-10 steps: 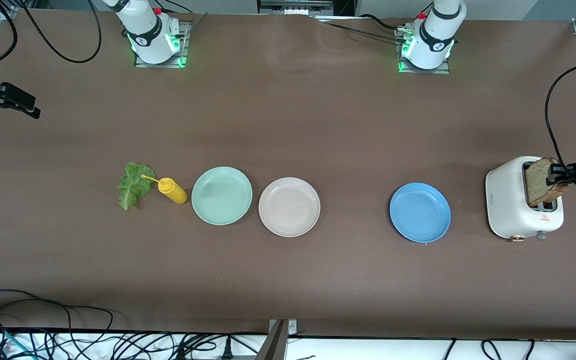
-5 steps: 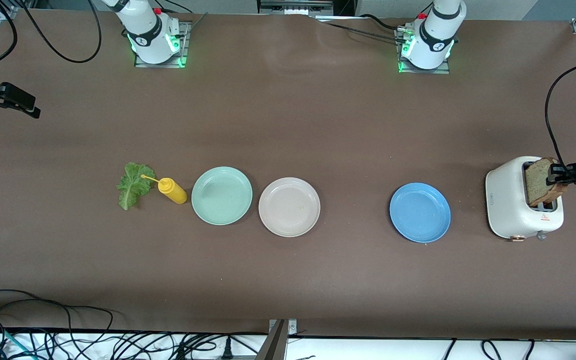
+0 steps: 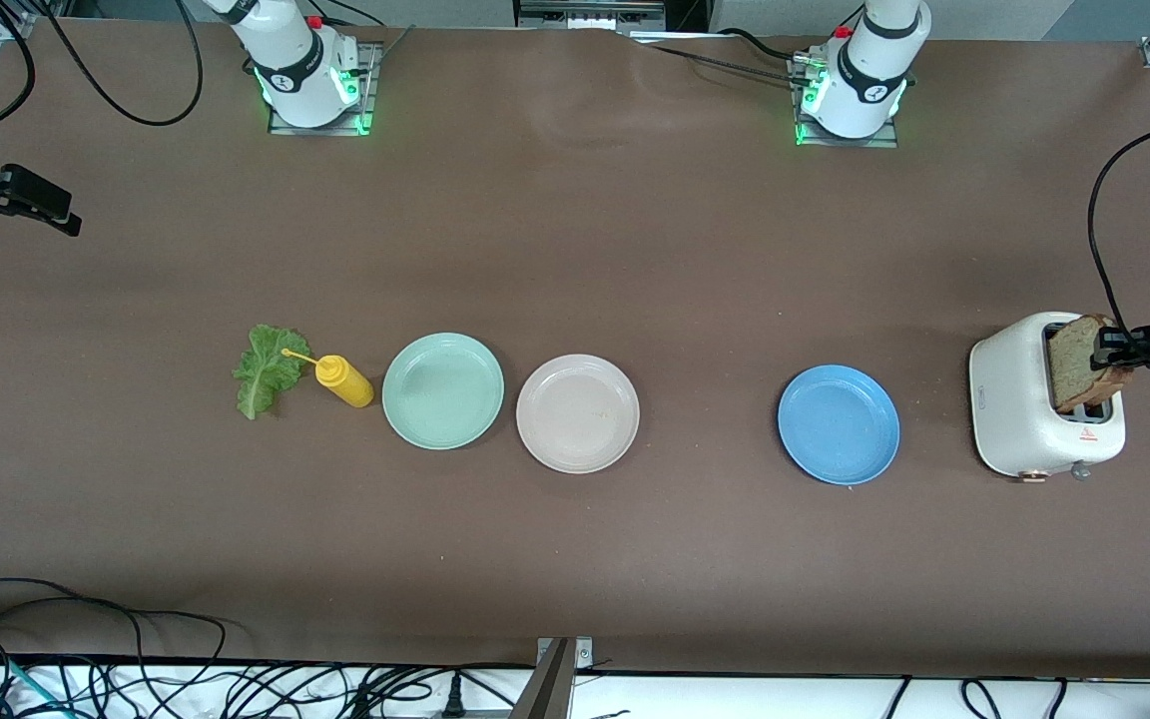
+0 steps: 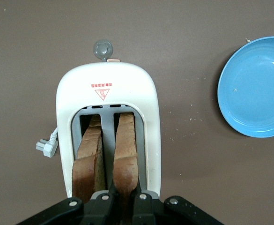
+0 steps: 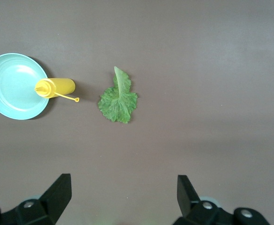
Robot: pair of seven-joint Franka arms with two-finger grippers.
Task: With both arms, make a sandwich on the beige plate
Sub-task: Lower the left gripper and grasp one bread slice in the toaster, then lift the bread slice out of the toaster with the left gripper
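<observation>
The empty beige plate (image 3: 577,412) sits mid-table. A green lettuce leaf (image 3: 264,369) (image 5: 119,98) lies flat toward the right arm's end. Two bread slices stand in the white toaster (image 3: 1019,399) (image 4: 108,89) at the left arm's end. My left gripper (image 3: 1114,350) (image 4: 122,194) is shut on the top crust of one bread slice (image 3: 1074,364) (image 4: 126,150), which sticks up out of its slot. The other slice (image 4: 87,159) stands in the slot beside it. My right gripper (image 5: 123,183) hangs open and empty, high over bare table, apart from the lettuce.
A yellow mustard bottle (image 3: 345,381) (image 5: 57,86) lies between the lettuce and a mint-green plate (image 3: 442,390) (image 5: 15,86). A blue plate (image 3: 838,424) (image 4: 258,89) sits between the beige plate and the toaster. The toaster's plug (image 4: 47,146) lies loose beside it.
</observation>
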